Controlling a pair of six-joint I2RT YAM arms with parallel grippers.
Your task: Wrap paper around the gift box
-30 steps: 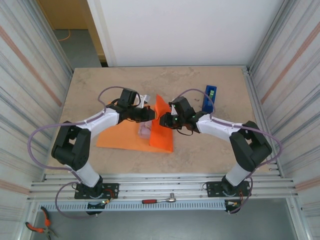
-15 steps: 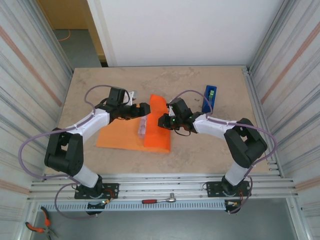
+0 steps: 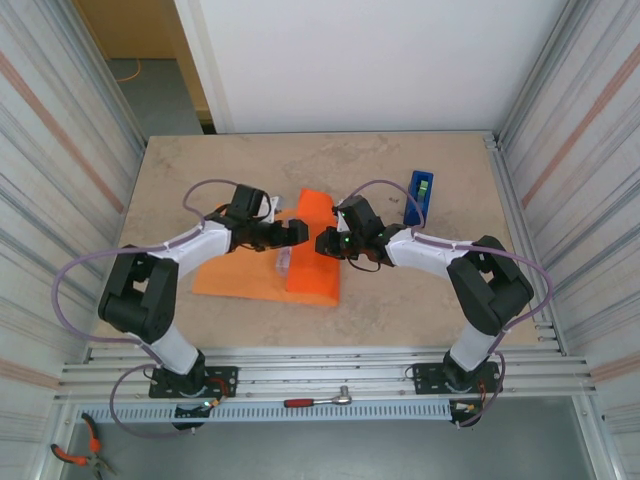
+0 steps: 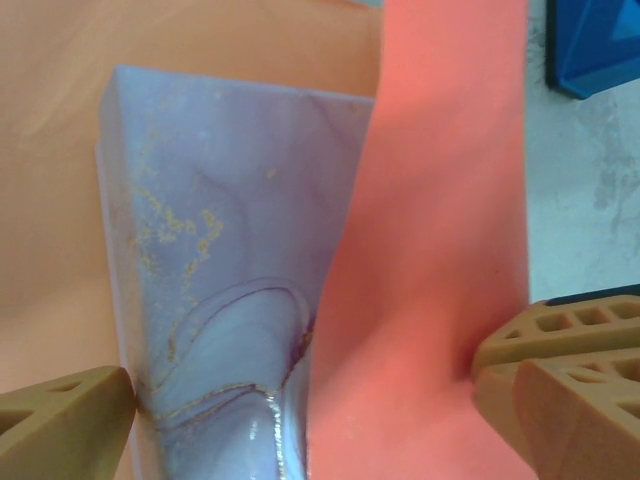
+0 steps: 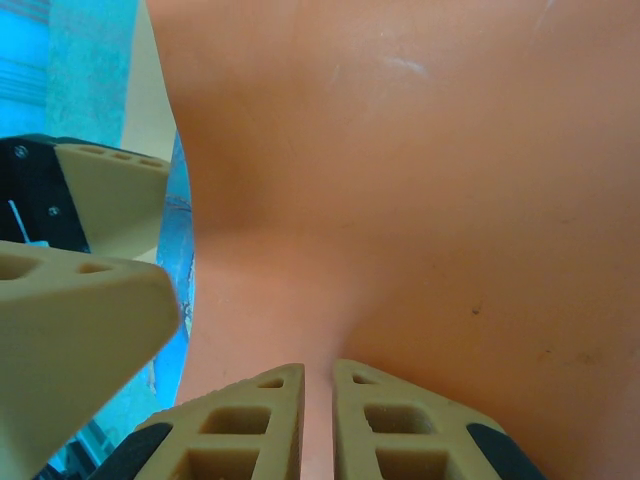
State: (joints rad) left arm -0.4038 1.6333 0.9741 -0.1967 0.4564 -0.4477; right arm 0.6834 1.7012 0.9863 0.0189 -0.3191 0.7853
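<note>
A white back wall (image 3: pixel 380 60), ribbed metal side panels (image 3: pixel 60 150) and an open doorway (image 3: pixel 140 45) at the upper left enclose a beige, marbled table (image 3: pixel 200 170), with aluminium rails (image 3: pixel 320 372) running along its near edge. At the middle of the table lies the paper (image 3: pixel 235 277), a plain orange sheet spread flat on the left, with its right part lifted and folded over as a flap. Beneath that flap sits the gift box (image 3: pixel 284 263); the left wrist camera shows its pale pink-lilac top veined with gold (image 4: pixel 210 240), resting on the sheet and half covered by the flap. The left gripper (image 3: pixel 296 232) is spread wide over the box and grips nothing, one finger (image 4: pixel 60 425) by the box's left edge, the other (image 4: pixel 570 350) at the flap's right side. The right gripper (image 3: pixel 322 243) is pinched on the paper, its two fingers (image 5: pixel 400 415) nearly together with the thin orange fold between them. A blue tape dispenser (image 3: pixel 420 196) stands well apart toward the far right; any lettering on it is too small to read. A red-handled ratchet (image 3: pixel 318 401) lies on the rails, orange-handled pliers (image 3: pixel 75 455) at the lower left.
</note>
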